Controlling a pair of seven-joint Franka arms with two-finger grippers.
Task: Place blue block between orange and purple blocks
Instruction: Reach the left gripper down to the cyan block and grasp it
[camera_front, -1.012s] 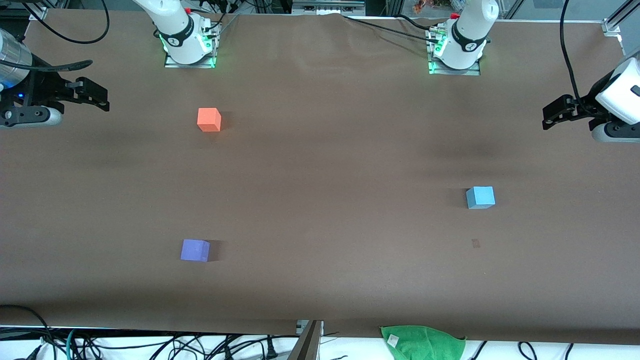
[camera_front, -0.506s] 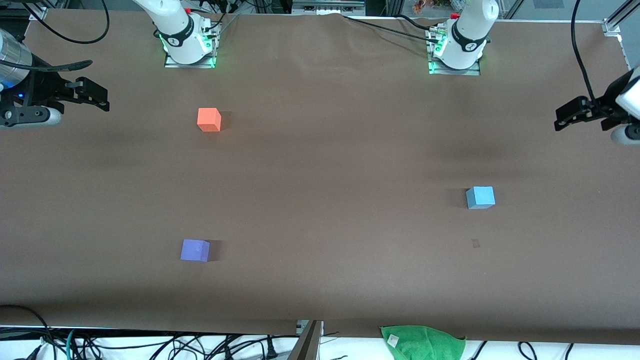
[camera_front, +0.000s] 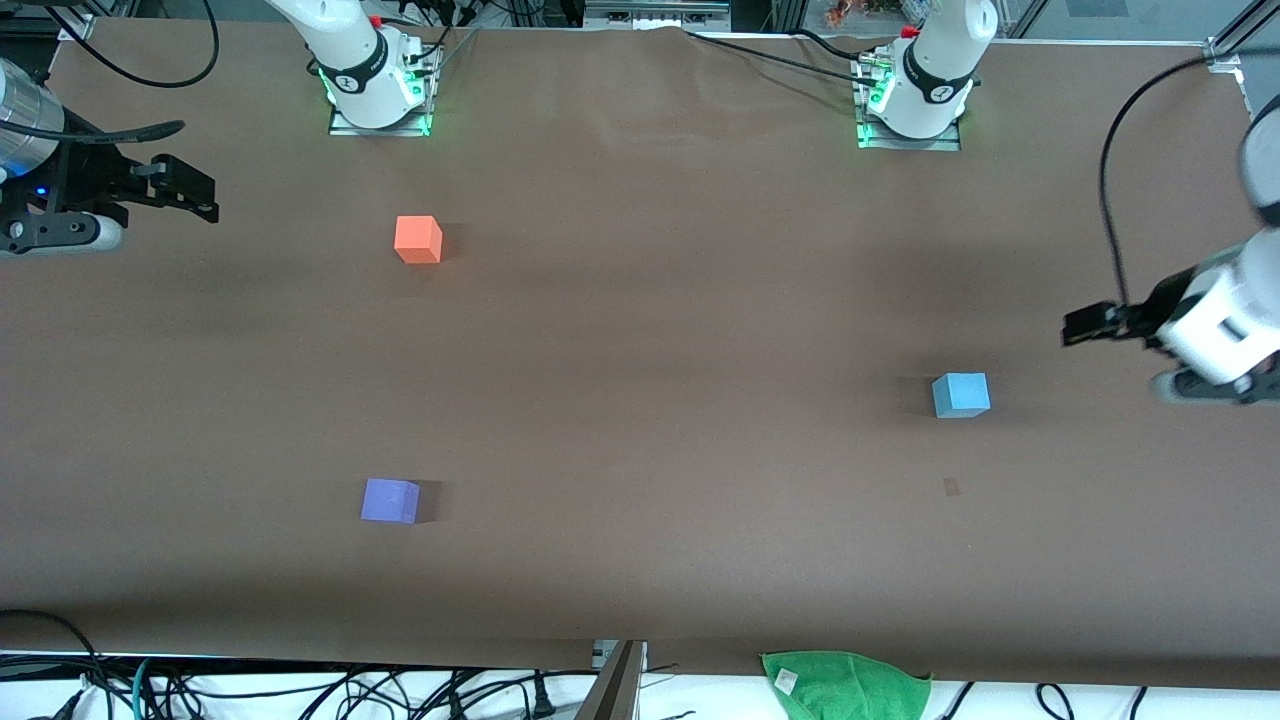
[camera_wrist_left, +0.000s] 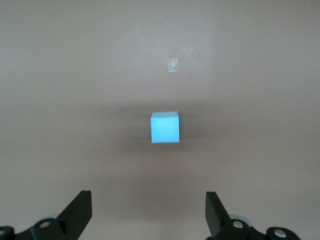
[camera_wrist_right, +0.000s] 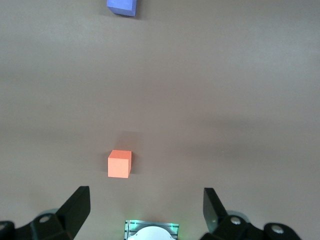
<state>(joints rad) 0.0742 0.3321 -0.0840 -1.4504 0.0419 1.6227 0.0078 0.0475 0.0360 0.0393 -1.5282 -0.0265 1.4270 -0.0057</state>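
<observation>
From my station I see the blue block (camera_front: 961, 394) sitting flat on the brown table (camera_front: 640, 420) toward the left arm's end, nearer the front camera than the orange block (camera_front: 418, 239) and farther from it than the purple block (camera_front: 389, 500). Those two lie toward the right arm's end, well apart from each other, the orange one close to the right arm's base, the purple one much nearer the front camera; the stretch of table between them holds no block. The left gripper (camera_front: 1085, 326) hangs in the air over the table toward the left arm's end, near the blue block but not touching it. In the left wrist view the blue block (camera_wrist_left: 165, 127) sits between the lines of the two fingers (camera_wrist_left: 80, 212), which are spread wide and hold nothing. The right gripper (camera_front: 190, 190) waits over the table toward the right arm's end, its fingers (camera_wrist_right: 77, 205) also released and empty, looking down on the orange block (camera_wrist_right: 119, 163). A green cloth (camera_front: 845, 685) lies at the table's edge nearest the front camera.
</observation>
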